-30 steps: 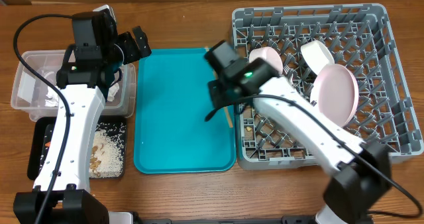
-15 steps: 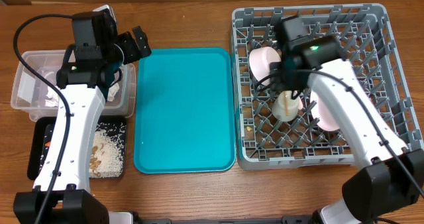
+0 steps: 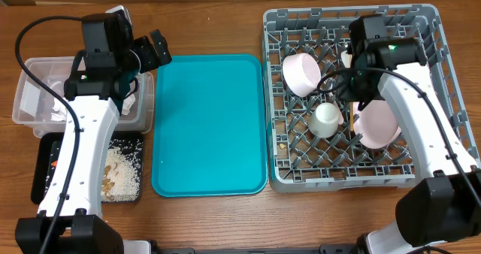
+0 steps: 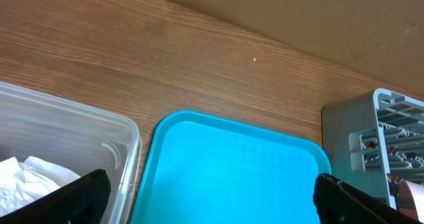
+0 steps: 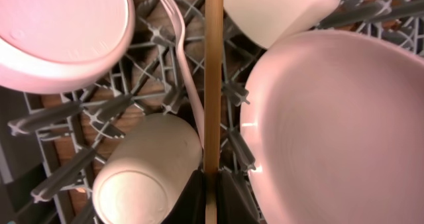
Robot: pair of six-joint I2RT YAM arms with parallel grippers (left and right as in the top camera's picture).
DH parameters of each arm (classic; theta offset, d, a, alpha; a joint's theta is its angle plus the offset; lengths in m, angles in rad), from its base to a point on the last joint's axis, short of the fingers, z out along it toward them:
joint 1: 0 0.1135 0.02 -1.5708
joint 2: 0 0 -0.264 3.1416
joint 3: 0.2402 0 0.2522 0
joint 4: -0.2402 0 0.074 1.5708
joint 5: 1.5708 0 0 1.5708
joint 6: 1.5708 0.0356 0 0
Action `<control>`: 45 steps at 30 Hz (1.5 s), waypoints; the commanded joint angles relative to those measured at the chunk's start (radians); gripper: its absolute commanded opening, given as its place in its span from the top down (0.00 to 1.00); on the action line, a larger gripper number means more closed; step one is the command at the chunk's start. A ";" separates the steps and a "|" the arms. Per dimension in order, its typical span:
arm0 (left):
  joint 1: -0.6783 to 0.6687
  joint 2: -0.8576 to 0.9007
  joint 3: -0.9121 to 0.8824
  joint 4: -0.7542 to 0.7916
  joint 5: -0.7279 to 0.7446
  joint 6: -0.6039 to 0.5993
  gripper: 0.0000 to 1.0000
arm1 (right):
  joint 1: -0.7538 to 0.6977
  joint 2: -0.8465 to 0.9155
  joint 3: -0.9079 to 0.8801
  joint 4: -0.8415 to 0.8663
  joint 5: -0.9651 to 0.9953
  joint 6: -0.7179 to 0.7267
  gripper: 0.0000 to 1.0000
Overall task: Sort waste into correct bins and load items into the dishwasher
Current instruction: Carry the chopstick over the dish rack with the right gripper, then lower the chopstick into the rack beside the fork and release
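You look close to finished. The flat teal tray (image 3: 210, 126) just beside the large square grey plastic dish rack (image 3: 436, 28) carries nothing. On the far side of that tray from the rack, the clear plastic rectangular tub (image 3: 26, 104) holds the crumpled white paper napkins (image 3: 54, 111). The shallow black rectangular tray (image 3: 45, 188) holds the pale crumbly food scraps (image 3: 120, 171), plus some orange-red bits too small to name.

Inside the rack you have the round pale pink plate (image 5: 331, 131) leaning on edge and the white cup (image 5: 149, 164) lying on its side. The small pale bowls (image 5: 59, 35) are there too, and the white plastic fork (image 5: 180, 71) lies among the pegs.

By my judgement only the thin wooden stick (image 5: 212, 65) is left. It needs setting down in the rack and letting go.

Your right arm reaches over the middle of the rack with its wrist turned downward. The right claw (image 5: 212, 184) is pinched tight around the middle of the stick. The stick runs out between the cup and the plate, just beside the fork. I cannot tell whether its far end touches the rack.

Your left arm stands well apart from the rack, raised near the tub. The left claw (image 3: 150, 51) is spread wide and holds nothing above the tabletop.
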 commanded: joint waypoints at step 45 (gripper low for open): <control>-0.002 -0.015 0.019 0.003 -0.006 -0.018 0.00 | -0.002 -0.019 -0.084 0.065 0.030 -0.134 0.95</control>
